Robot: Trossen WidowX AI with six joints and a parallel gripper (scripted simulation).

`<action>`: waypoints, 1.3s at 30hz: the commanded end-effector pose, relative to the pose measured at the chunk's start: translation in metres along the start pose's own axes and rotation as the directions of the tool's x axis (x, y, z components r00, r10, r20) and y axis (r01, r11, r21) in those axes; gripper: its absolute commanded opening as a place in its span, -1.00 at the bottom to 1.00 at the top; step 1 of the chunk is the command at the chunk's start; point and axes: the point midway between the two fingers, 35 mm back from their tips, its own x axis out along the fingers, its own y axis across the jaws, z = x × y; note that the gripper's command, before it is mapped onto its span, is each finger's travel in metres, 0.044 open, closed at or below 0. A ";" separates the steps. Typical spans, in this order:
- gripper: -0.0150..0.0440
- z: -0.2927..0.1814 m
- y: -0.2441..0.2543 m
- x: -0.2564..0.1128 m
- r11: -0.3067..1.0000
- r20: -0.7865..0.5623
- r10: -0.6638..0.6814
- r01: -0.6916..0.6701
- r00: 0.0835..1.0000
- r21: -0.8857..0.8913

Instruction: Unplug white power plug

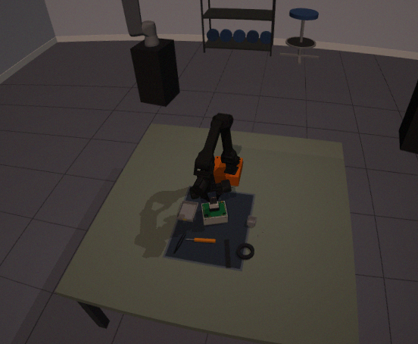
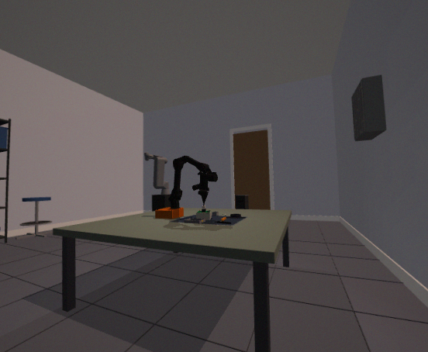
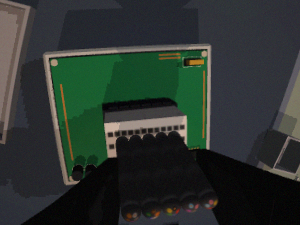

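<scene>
On the board [image 1: 219, 214] [image 2: 201, 212] [image 3: 90, 79], the gripper [image 1: 213, 198] [image 2: 203, 207] [image 3: 157, 163] pinches the plug [image 1: 213, 206] [image 3: 145, 126], seemingly not yet free; traying and release remain.

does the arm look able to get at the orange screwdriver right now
Probably not right away: the gripper is shut on the white plug and would likely need to let go first. Nothing appears to lie over the screwdriver, though whether the arm reaches that far is unclear.
</scene>
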 end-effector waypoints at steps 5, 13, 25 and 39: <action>-0.49 0.000 -0.014 -0.009 0.982 -0.018 0.187 -0.186 0.982 0.010; -0.49 0.000 -0.017 -0.009 0.975 -0.017 0.220 -0.220 0.975 0.011; -0.49 0.001 -0.009 -0.022 0.993 -0.018 0.115 -0.115 0.993 0.009; -0.22 0.000 -0.007 0.003 0.993 -0.018 0.115 -0.115 0.993 0.009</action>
